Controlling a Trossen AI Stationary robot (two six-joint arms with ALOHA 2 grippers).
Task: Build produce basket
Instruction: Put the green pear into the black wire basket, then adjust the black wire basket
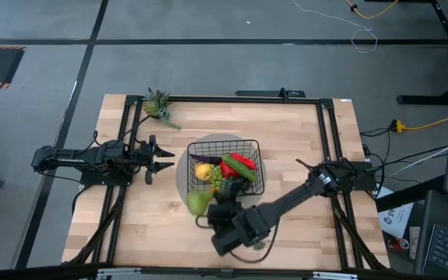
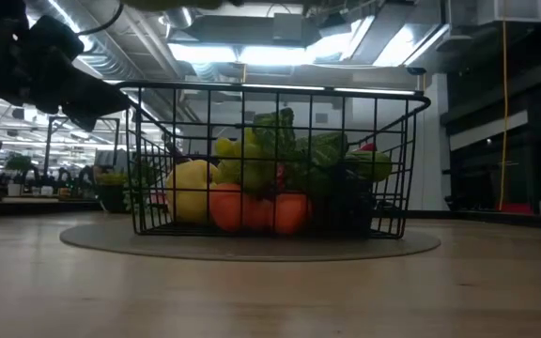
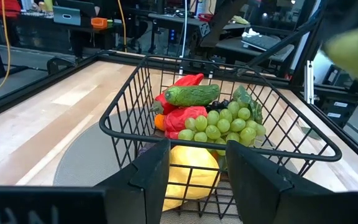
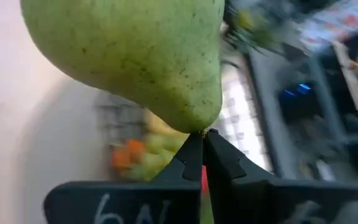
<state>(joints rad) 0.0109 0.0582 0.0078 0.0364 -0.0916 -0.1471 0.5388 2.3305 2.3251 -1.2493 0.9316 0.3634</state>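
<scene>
Black wire-mesh basket (image 1: 225,145) stands upright at the bench's centre, heaped with lemon (image 1: 201,172), green grapes (image 3: 219,124), cucumber (image 3: 192,94) and red peppers (image 1: 239,165); green pear (image 1: 198,202) at its 7 o'clock corner.

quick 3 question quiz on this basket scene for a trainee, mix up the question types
1. True or false: the green pear already lies inside the basket.
2. Which claw has the pear at its tips? A) left claw B) right claw
3. Fill in: the basket stands on a round grey ___.

Key:
1. False. The pear is outside the basket's near-left corner, at the right claw's shut tips.
2. B. The left claw waits open, left of the basket.
3. Mat.
</scene>
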